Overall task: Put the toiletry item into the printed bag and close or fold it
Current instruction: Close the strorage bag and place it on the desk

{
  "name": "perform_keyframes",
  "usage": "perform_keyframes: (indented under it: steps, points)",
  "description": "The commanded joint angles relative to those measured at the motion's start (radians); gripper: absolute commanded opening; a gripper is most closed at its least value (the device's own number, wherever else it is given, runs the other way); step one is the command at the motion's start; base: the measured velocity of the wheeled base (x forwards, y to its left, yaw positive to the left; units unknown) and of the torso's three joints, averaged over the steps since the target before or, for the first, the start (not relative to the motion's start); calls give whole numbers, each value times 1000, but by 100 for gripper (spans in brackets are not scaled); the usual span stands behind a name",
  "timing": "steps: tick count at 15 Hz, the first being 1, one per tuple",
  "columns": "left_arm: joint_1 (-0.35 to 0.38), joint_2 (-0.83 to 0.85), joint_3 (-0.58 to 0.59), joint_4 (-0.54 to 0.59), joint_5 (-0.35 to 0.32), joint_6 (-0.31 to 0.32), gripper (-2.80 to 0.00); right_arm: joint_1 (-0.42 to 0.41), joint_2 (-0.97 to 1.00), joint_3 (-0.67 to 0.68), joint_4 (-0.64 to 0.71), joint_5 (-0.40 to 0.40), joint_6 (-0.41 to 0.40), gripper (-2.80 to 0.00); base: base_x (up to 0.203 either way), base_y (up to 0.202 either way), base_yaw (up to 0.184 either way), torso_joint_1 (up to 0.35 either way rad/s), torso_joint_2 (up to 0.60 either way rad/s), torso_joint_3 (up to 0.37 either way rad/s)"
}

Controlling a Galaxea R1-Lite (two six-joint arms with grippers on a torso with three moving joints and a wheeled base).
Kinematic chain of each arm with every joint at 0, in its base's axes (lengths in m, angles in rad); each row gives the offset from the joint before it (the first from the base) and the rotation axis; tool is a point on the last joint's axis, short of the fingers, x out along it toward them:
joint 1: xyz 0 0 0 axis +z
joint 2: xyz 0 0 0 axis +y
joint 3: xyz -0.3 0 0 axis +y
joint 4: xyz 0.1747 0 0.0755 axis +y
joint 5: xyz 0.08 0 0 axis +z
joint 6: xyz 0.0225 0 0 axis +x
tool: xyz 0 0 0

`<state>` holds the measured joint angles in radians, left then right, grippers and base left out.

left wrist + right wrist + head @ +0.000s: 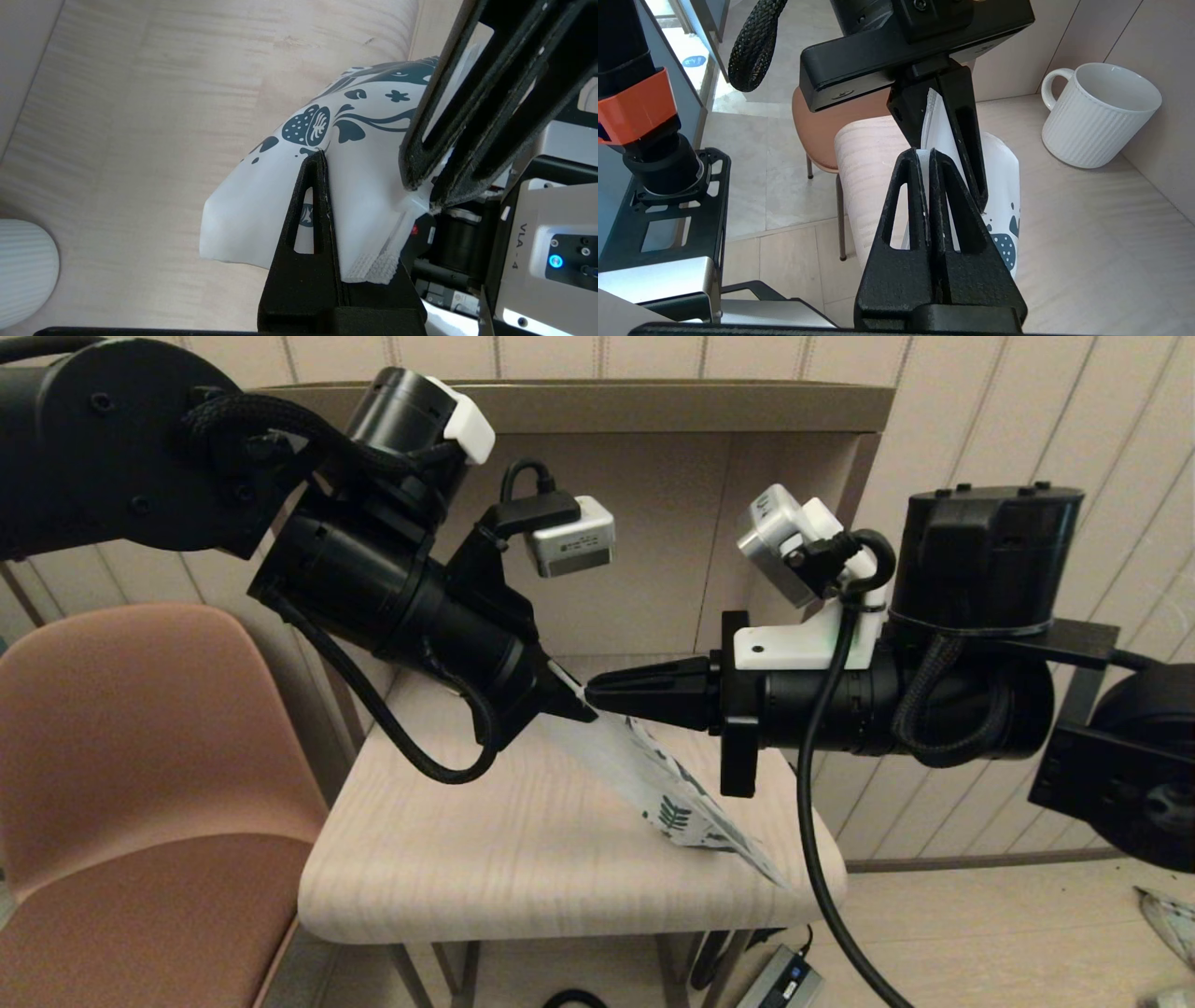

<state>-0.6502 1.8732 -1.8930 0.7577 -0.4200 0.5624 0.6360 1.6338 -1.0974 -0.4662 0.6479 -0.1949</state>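
Note:
The printed bag point(672, 793), white with dark teal plant print, hangs tilted above the small table, its printed end lowest. My left gripper point(571, 702) is shut on its upper edge, and the right gripper point(597, 691) is shut on the same edge right beside it, tips almost touching. In the left wrist view the bag point(364, 196) is pinched at the left gripper point(323, 156). In the right wrist view white film sits between the right gripper's point(923, 154) pads. The toiletry item is hidden. A crimped white patch point(373, 268) lies by the left palm; bag or tube, I cannot tell.
A ribbed white mug point(1099, 116) stands at the back of the light wooden table point(467, 859), near the wall panels. A brown chair point(140, 784) sits at the table's left. A black cable point(822, 896) hangs off the right arm past the table's front right edge.

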Motion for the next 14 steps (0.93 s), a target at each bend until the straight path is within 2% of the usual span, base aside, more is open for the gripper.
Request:
perform_keyframes:
  steps: [1, 14]
  points:
    - [1, 3, -1, 6, -2, 1, -280, 1, -2, 1, -5, 4, -3, -280, 0, 0, 0, 0, 0, 0]
    - [58, -26, -1, 2, -2, 1, -280, -18, 12, 3, -6, 4, -29, -280, 0, 0, 0, 0, 0, 0]
